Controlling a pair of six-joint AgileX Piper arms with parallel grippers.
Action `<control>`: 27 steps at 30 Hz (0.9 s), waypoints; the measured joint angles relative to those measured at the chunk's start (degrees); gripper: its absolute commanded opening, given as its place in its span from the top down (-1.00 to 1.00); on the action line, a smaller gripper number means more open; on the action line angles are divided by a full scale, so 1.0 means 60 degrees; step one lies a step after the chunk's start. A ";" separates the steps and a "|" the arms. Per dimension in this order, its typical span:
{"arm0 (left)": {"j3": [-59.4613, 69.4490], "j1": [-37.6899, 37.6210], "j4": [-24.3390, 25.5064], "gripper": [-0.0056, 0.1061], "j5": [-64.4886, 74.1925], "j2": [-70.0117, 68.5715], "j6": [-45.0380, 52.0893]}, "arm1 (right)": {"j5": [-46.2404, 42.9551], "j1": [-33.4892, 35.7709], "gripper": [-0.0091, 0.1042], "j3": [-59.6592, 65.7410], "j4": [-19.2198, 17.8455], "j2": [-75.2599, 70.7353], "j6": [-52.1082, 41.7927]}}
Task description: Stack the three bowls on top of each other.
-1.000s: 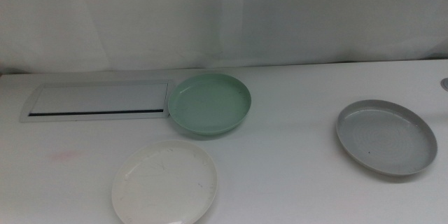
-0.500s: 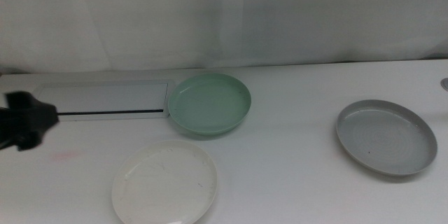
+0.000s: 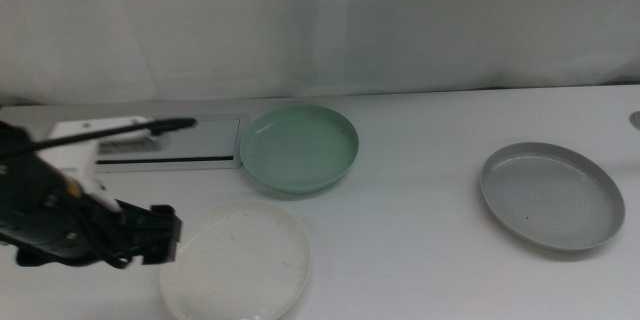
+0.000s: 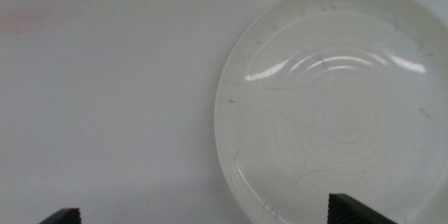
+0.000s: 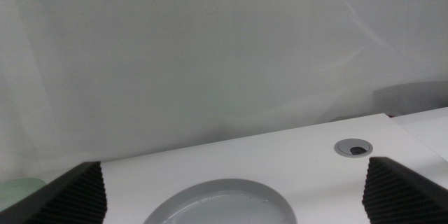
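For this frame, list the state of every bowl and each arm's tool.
white bowl: upright, empty, unstacked, ungrasped.
mint green bowl: upright, empty, alone beside the white panel.
grey bowl: upright, empty, alone on the table's right side.
left tool: open, at the white bowl's left rim.
right tool: open, facing the grey bowl, holding nothing.

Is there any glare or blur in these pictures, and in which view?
Left wrist view: bright curved glare streaks on the white bowl, otherwise sharp. Middle view: soft even light, faint shadows; left gripper slightly blurred. Right wrist view: grey bowl soft, no glare.
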 measured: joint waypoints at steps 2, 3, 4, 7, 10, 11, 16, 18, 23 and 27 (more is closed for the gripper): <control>0.0000 -0.0384 0.0490 -0.74 -0.0195 0.0560 -0.0573 | 0.0000 0.0000 -0.98 0.0000 0.0000 0.0000 0.0000; 0.0000 -0.0522 0.0749 -0.74 -0.0290 0.0831 -0.0815 | 0.0000 0.0000 -0.98 0.0000 0.0000 0.0000 0.0000; 0.0000 -0.0680 0.0985 -0.74 -0.0389 0.1091 -0.1100 | 0.0000 0.0000 -0.98 0.0000 0.0000 0.0000 0.0017; 0.0000 -0.0943 0.1421 -0.74 -0.0734 0.1774 -0.1790 | 0.0000 0.0000 -0.98 0.0000 0.0000 0.0000 0.0017; 0.0000 -0.1001 0.1552 -0.74 -0.1131 0.2380 -0.2119 | 0.0000 0.0000 -0.98 0.0000 0.0000 0.0000 0.0017; 0.0000 -0.1001 0.1571 -0.74 -0.1269 0.2584 -0.2189 | 0.0000 0.0000 -0.98 0.0000 0.0000 0.0000 0.0017; -0.0014 -0.1001 0.1610 -0.66 -0.1917 0.3491 -0.2450 | 0.0000 0.0000 -0.98 0.0000 0.0000 0.0000 0.0017; -0.0074 -0.1001 0.1517 -0.61 -0.2118 0.3678 -0.2508 | 0.0000 0.0000 -0.98 0.0000 0.0000 0.0000 0.0017; -0.0190 -0.1001 0.1203 -0.36 -0.2525 0.3953 -0.2548 | 0.0000 0.0000 -0.98 0.0000 0.0000 0.0000 0.0017; -0.0214 -0.1062 0.0971 0.36 -0.2694 0.4040 -0.2630 | 0.0000 0.0000 -0.98 0.0000 0.0000 0.0000 0.0017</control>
